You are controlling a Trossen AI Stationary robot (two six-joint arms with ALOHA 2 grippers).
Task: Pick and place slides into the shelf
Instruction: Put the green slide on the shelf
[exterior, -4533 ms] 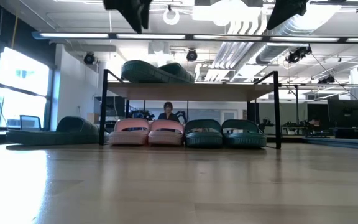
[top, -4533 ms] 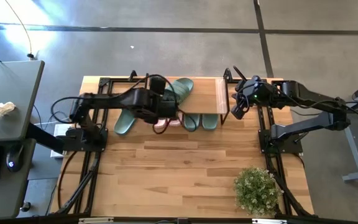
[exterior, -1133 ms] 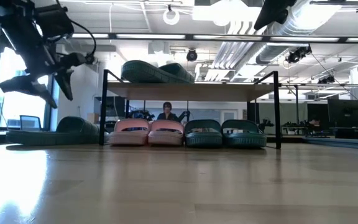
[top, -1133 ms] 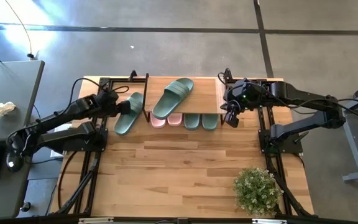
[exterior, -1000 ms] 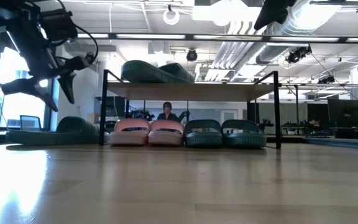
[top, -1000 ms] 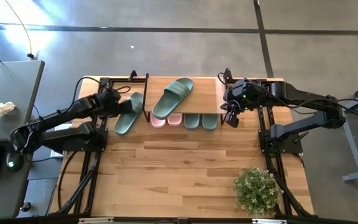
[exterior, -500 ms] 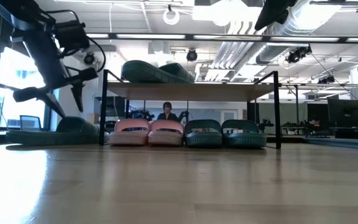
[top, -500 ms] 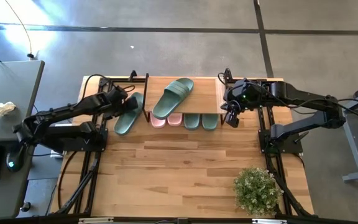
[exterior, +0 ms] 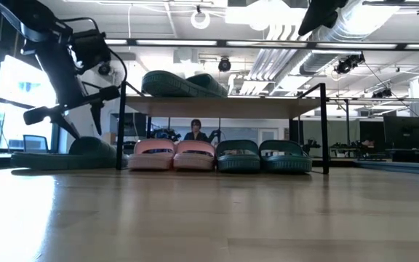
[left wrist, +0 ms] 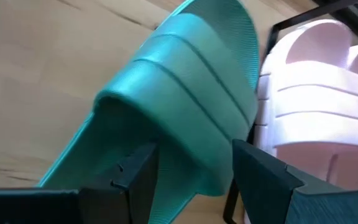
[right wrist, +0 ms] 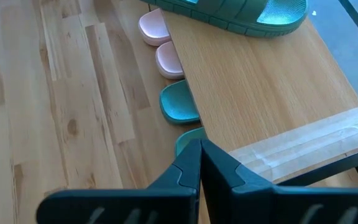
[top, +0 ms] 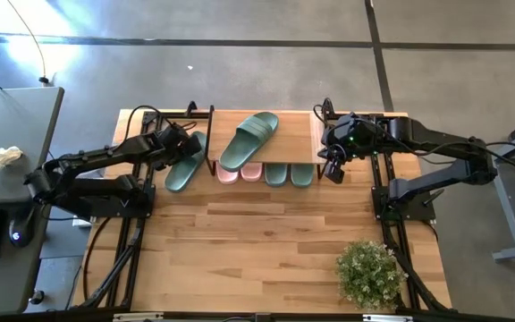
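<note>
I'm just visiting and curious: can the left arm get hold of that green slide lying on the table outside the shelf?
Probably yes. The left gripper hangs open right over the green slide, its fingers either side of the strap, nothing between them; the shelf frame stands close beside.

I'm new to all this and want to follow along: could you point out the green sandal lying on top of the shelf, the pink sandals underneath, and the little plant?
Green slide on the shelf top [top: 249, 139], high view, on its broad strap.
Pink slides [exterior: 174, 154], low view, where the two straps meet.
Potted plant [top: 367, 273], high view, middle of its foliage.
</note>
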